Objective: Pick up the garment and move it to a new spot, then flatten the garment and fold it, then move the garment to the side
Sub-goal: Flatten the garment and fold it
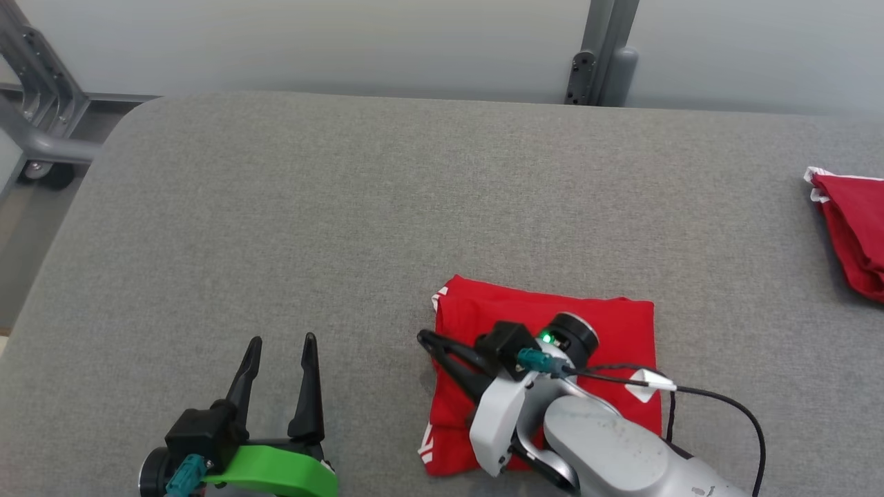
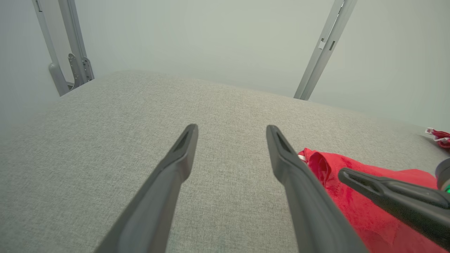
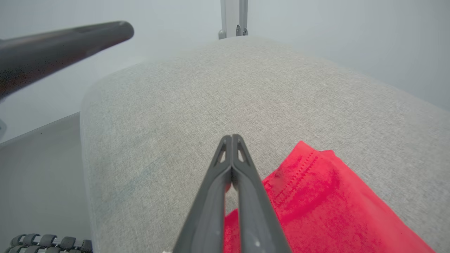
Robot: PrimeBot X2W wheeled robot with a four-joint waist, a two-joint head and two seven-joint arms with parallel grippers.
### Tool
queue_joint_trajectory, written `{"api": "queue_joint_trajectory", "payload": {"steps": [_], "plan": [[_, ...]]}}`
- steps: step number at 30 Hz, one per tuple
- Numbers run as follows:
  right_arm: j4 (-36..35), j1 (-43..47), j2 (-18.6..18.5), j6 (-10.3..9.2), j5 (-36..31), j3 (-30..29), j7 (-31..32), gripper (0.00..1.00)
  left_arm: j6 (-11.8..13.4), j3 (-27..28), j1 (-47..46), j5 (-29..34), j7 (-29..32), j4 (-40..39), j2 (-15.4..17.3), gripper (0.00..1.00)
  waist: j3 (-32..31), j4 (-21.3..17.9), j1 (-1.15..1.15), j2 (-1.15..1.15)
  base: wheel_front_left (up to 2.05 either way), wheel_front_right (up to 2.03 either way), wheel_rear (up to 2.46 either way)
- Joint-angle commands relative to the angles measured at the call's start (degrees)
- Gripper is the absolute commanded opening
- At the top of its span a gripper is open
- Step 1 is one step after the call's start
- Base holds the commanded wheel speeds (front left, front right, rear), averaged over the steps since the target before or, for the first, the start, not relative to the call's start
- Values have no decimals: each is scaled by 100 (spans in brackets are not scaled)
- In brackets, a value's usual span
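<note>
Garment (image 1: pixel 601 324) folded at 5 o'clock; move aside judged pending; right gripper (image 1: pixel 423 337) clenched over its 9 o'clock edge, grasp uncertain; left gripper (image 1: pixel 282 338) released, 7 o'clock.

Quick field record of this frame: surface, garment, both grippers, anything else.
surface: grey padded table
garment: red garment, folded into a rough rectangle, lying flat on the robot's side of the table
left: left gripper open, over bare table, apart from the garment
right: right gripper shut, tips at the garment's left edge, no cloth seen between them
other: second red cloth at the table's right edge; metal frame behind the table
</note>
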Motion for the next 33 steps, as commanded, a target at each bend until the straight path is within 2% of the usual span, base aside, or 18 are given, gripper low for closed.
{"api": "queue_joint_trajectory", "payload": {"steps": [1,3,4,5,6,7,8,14,20,26,33], "plan": [[-148,114,-26,-3,-141,-264,-23,0,19,17,51,55,-15,-23,47,100,-67,-120,0,0,0,0,0],[-424,275,-54,-3,-359,-760,-23,0,25,29,56,75,-14,-47,61,100,-108,-225,0,0,0,0,0],[-588,376,-57,-4,-413,-1042,-23,4,24,23,57,85,-15,-53,69,100,-130,-279,0,0,0,0,0],[-911,573,-91,-3,-634,-1550,-20,36,31,17,43,106,-15,-70,85,100,-174,-391,0,0,0,0,0],[-1068,695,-104,-3,-734,-1796,-20,47,29,26,27,107,-15,-68,93,100,-198,-452,0,0,0,0,0],[-1221,830,-111,-3,-826,-2035,-21,91,33,44,3,110,-15,-71,97,100,-217,-510,0,0,0,0,0],[-1391,960,-113,-3,-943,-2266,-20,100,44,68,-15,104,-15,-73,95,100,-235,-574,0,0,0,0,0],[-2228,1798,-85,-3,-1413,-3364,-19,100,89,223,49,166,-15,-86,28,100,-353,-934,0,0,0,0,0],[-2885,2594,-34,-3,-1594,-4120,-20,100,99,407,251,295,-16,-124,-70,100,-460,-1181,0,0,0,0,0],[-3323,3065,-12,-3,-1588,-4558,-20,100,-1,597,488,484,-16,-145,-184,100,-481,-1287,0,0,0,0,0],[-3519,3233,-12,-3,-1492,-4699,-20,100,-79,853,684,611,-16,-161,-340,100,-494,-1292,0,0,0,0,0]]}}
